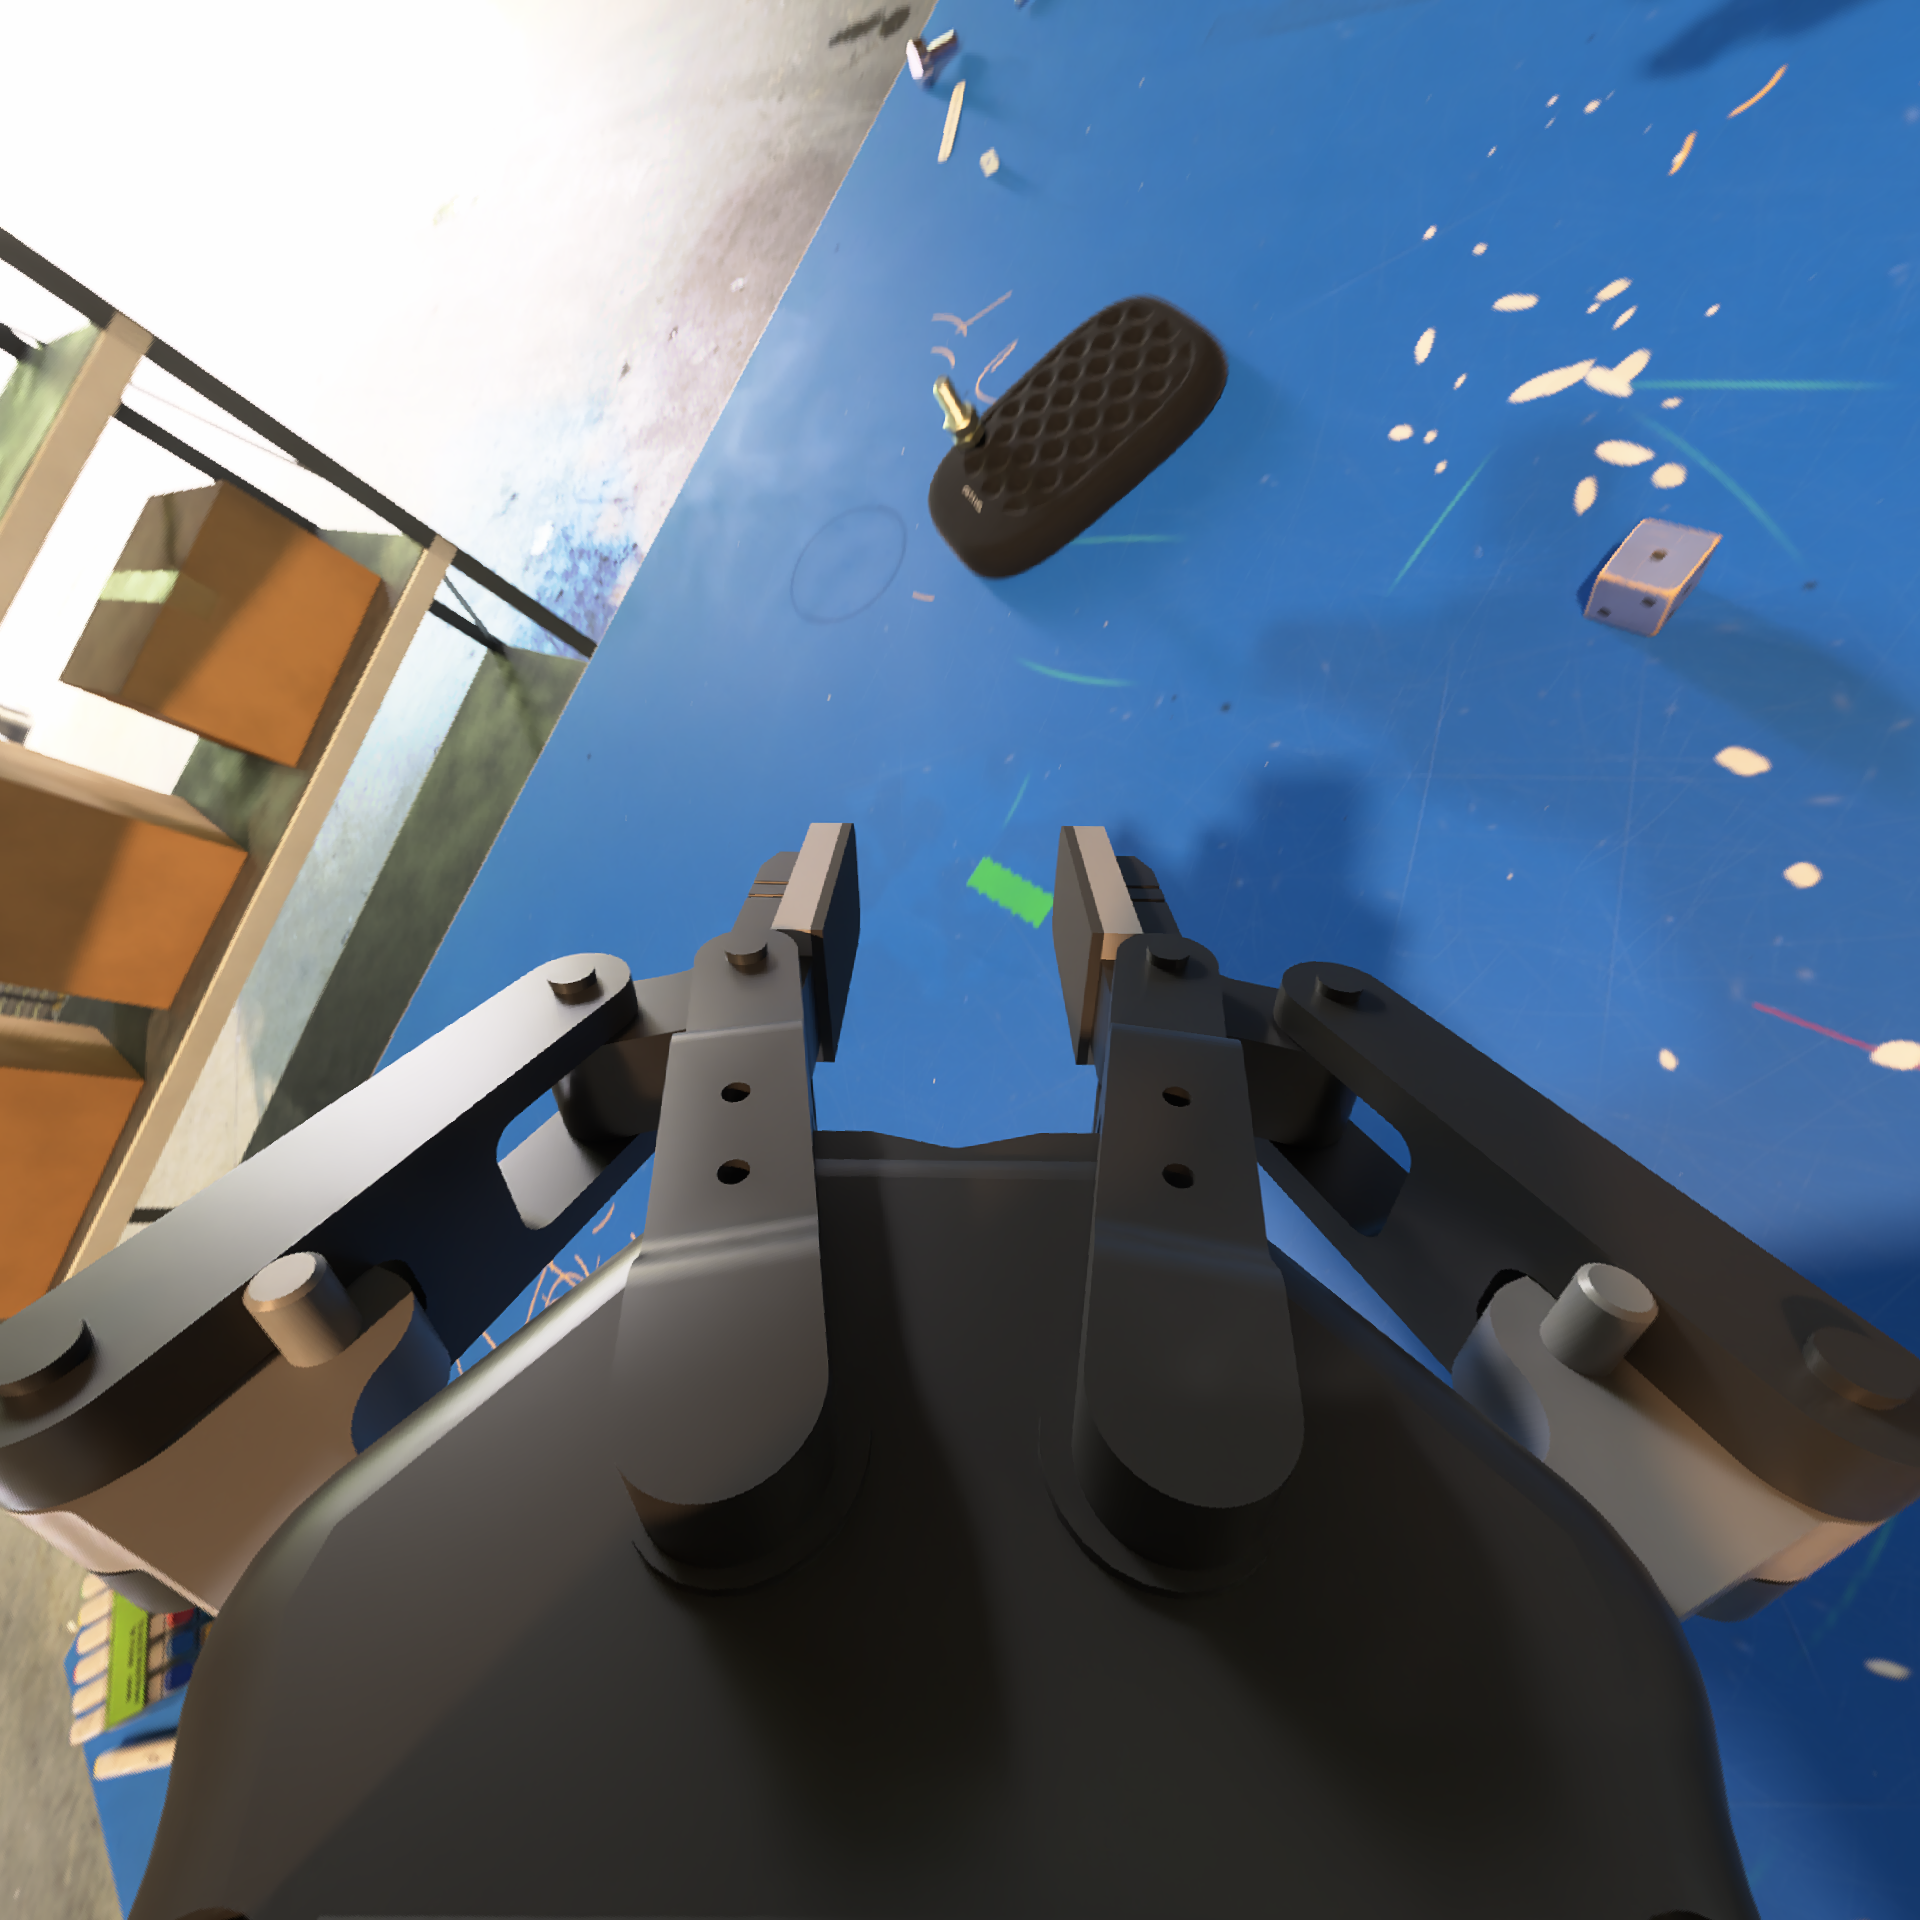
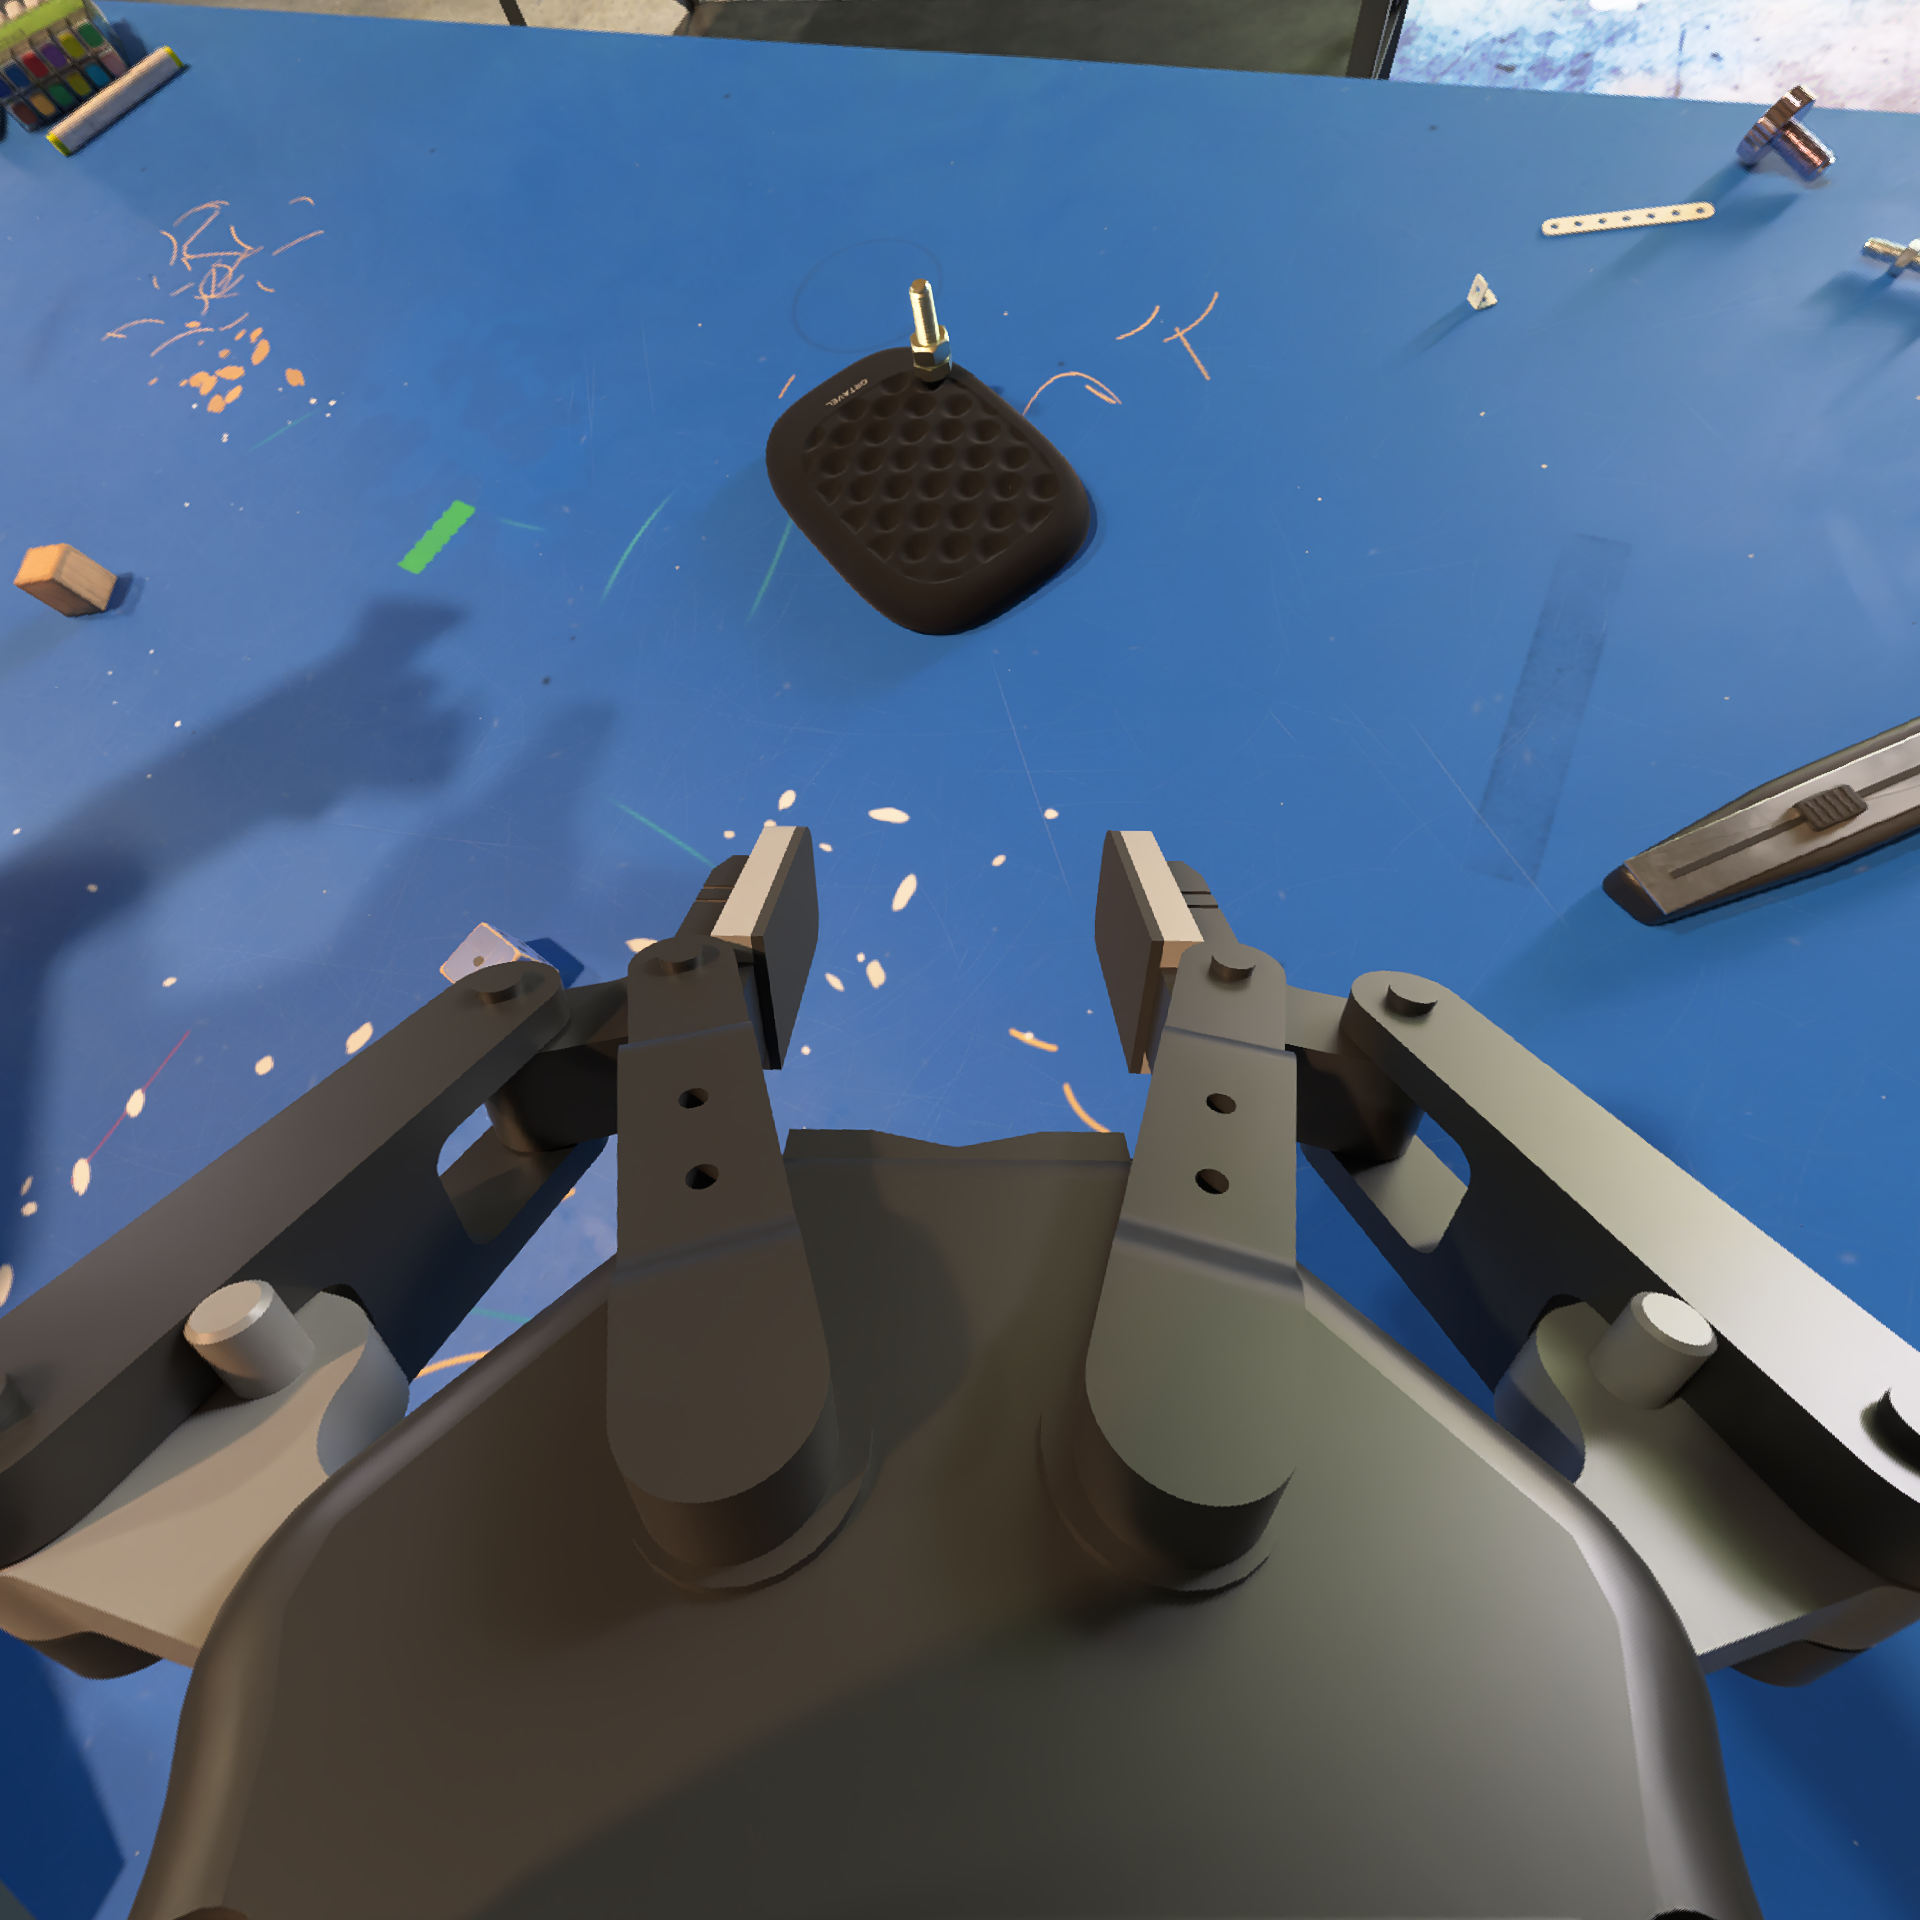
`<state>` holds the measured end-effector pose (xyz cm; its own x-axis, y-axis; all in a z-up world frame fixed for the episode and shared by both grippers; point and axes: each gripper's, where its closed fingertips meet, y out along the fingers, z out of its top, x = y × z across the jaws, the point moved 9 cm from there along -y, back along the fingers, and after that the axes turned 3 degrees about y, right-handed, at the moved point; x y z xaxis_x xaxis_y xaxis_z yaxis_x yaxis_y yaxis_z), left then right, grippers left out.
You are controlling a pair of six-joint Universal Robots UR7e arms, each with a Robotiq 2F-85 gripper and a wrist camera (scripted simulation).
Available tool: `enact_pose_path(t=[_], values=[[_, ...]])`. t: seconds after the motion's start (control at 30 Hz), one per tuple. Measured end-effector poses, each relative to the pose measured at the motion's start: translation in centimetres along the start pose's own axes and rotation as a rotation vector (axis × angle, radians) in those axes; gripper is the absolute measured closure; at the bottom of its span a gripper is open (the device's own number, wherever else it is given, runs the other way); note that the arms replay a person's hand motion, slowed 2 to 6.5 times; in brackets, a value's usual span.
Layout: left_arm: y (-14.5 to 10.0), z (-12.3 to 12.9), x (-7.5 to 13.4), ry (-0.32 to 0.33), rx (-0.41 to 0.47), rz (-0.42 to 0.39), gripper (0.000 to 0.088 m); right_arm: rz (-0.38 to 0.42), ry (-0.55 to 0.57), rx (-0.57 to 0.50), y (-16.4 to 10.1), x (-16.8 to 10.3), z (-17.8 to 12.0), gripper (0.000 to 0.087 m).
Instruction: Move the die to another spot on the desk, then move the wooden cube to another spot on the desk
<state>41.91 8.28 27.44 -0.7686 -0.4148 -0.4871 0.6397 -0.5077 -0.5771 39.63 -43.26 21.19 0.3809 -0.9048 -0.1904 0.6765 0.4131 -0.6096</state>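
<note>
The die (image 1: 1650, 575), white with dark pips, lies on the blue desk (image 1: 1351, 727) at the right of the left wrist view. In the right wrist view it (image 2: 488, 951) peeks out just behind my right gripper's left linkage. The wooden cube (image 2: 64, 579) sits at the far left of the right wrist view. It does not show in the left wrist view. My left gripper (image 1: 956, 883) is open and empty above the desk, over a green strip (image 1: 1008, 891). My right gripper (image 2: 956, 894) is open and empty above the desk, the die to its left.
A black dimpled pad (image 2: 928, 494) with a brass bolt (image 2: 925, 327) at its edge lies mid-desk; it also shows in the left wrist view (image 1: 1075, 436). A utility knife (image 2: 1777, 831) lies right. A metal strip (image 2: 1626, 218), metal parts (image 2: 1787, 130) and a marker box (image 2: 73, 62) lie far back. Shelves with boxes (image 1: 229, 623) stand beyond the desk edge.
</note>
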Motion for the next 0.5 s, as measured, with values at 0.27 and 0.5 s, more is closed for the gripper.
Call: enact_pose_path(t=[0.27, 0.5], values=[[0.1, -4.4, -1.7, -0.068, -0.121, -0.015, 0.0559, 0.008, 0.002, 0.001, 0.0, 0.0, 0.0, 0.0386], [0.8, -8.2, -2.5, -0.116, -0.254, -0.075, 0.0539, 0.022, 0.008, 0.005, 0.1, -0.1, 0.0, 0.0386]])
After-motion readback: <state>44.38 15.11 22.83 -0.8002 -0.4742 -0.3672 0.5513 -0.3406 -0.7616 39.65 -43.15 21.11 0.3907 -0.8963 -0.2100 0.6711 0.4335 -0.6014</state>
